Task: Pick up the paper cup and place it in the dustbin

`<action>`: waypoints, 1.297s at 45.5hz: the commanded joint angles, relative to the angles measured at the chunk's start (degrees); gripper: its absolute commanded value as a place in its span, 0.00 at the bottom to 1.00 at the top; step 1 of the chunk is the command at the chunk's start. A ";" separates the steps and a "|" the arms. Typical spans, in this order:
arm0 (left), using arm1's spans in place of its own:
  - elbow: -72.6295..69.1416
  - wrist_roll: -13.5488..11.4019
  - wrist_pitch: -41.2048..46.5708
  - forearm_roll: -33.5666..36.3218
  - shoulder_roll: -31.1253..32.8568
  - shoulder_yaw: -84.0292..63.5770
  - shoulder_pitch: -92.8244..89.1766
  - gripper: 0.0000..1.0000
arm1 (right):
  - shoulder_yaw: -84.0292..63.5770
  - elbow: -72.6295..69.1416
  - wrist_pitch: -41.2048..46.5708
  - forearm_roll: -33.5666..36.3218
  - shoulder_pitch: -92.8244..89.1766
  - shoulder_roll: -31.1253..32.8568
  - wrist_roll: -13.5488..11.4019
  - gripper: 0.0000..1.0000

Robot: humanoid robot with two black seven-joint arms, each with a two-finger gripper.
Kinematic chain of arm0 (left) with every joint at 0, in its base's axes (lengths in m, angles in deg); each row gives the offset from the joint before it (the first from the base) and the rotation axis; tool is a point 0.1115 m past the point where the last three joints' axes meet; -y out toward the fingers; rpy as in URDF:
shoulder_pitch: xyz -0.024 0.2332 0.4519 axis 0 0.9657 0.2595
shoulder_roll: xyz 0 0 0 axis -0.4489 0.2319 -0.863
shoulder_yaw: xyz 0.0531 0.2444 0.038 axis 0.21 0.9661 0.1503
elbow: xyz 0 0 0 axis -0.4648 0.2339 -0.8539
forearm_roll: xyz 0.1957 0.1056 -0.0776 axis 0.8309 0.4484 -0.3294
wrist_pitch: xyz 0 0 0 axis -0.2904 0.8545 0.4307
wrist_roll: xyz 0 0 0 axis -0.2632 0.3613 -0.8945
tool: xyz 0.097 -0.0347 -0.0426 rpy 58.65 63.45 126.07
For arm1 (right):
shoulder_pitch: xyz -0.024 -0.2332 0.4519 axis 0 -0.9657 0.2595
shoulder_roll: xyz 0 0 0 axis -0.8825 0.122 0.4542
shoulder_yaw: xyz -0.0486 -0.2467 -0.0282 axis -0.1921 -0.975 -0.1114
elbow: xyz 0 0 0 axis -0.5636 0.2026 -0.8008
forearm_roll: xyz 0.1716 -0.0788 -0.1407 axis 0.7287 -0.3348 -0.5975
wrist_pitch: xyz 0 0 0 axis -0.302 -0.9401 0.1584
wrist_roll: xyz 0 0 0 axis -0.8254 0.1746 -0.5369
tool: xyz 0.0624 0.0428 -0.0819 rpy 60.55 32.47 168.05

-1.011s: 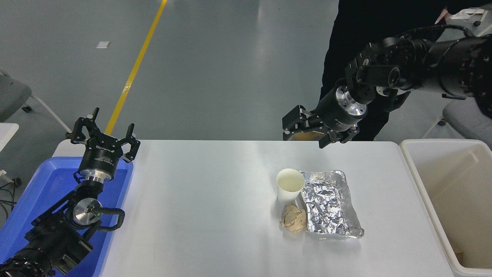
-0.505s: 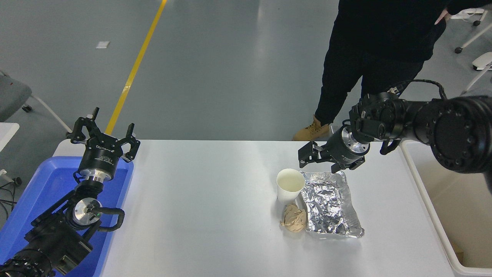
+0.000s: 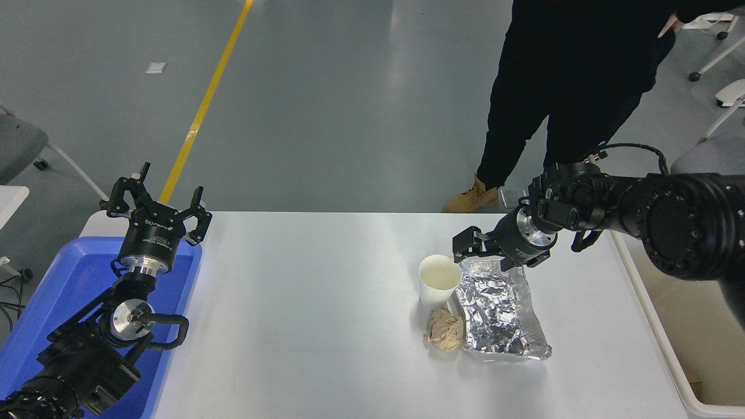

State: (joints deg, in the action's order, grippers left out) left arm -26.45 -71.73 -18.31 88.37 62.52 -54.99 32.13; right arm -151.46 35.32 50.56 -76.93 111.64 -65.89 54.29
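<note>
Nothing was binned yet: right tool (image 3: pixel 465 249), fingers spread and empty, hovered just beside the upright paper cup (image 3: pixel 439 280), dustbin (image 3: pixel 663 355) waiting right.

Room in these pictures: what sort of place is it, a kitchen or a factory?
Probably a robot lab or test hall, not a kitchen. The grey floor bears a yellow line as workshops do, wheeled office chairs stand about, and a person watches at a white table.
</note>
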 commanded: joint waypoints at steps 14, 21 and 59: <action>0.00 0.00 0.00 0.01 0.00 0.05 0.00 0.98 | 5.01 0.65 -2.96 -2.59 -4.13 0.00 0.05 1.00; 0.00 0.00 0.00 0.01 0.00 0.05 0.00 0.98 | 5.89 2.32 -3.40 -2.77 -5.63 0.00 0.05 1.00; 0.00 0.00 0.00 0.01 0.00 0.05 0.00 0.98 | 7.82 3.82 -8.06 -11.47 -9.06 0.00 0.75 0.07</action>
State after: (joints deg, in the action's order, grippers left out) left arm -26.45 -71.73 -18.31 88.38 62.52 -54.93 32.13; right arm -143.90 38.95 43.11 -86.20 102.46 -65.88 54.72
